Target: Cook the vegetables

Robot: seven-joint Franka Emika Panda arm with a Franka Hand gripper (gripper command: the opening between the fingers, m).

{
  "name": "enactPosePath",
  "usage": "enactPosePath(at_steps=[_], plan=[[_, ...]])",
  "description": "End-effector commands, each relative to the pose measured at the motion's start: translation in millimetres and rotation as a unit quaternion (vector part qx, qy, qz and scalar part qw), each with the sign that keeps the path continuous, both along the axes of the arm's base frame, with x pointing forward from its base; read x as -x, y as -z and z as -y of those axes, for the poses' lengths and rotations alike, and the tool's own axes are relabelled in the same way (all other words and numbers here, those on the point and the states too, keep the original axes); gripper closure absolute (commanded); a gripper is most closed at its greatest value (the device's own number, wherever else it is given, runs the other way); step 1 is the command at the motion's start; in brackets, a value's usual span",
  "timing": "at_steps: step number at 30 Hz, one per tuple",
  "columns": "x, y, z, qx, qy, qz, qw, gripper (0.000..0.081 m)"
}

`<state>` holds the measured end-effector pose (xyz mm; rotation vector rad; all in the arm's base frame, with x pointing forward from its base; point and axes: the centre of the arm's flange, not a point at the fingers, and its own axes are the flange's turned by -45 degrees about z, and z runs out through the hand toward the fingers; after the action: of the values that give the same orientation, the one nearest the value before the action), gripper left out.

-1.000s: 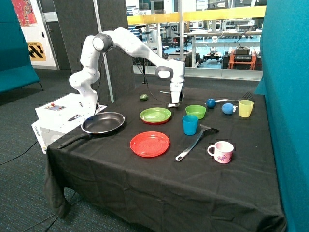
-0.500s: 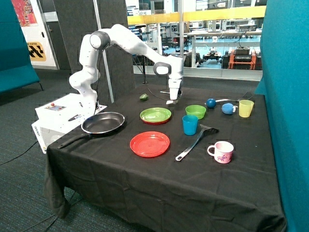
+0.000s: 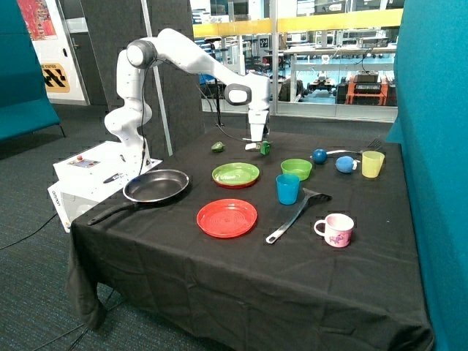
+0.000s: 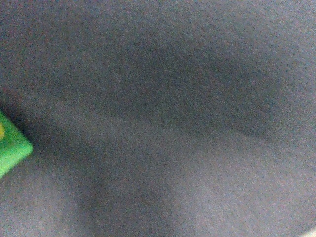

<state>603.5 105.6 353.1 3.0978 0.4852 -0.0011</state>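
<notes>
The vegetables look like small, light, hard toy lumps, likely a bit slick; best pinched across the narrow middle. The gripper hangs low over the back of the table, a whitish piece right at its tip; whether it is clamped on it I cannot tell. The dark green vegetable lies near, toward the arm's base, a bright green cube just beside

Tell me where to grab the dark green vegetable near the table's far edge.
Take the dark green vegetable across its rounded middle, coming straight down from above. It lies low and alone on the black tablecloth, so nothing crowds its sides.
</notes>
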Motion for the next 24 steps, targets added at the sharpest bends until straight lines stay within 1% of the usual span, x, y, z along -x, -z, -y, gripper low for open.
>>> enactPosePath(at_steps=[1, 6, 10, 18, 24], plan=[[26, -32.3, 25, -0.00304, 0.007, -0.0001, 1.0000, 0.0808], [42, -44.7, 50, -0.00304, 0.024, 0.0000, 0.9997, 0.0808], [56, -50.7, 68, -0.00304, 0.035, 0.0000, 0.9994, 0.0808], [81, -55.3, 107, -0.00304, 0.053, 0.0000, 0.9986, 0.0808], [95, -57.1, 135, -0.00304, 0.063, 0.0001, 0.9980, 0.0808]])
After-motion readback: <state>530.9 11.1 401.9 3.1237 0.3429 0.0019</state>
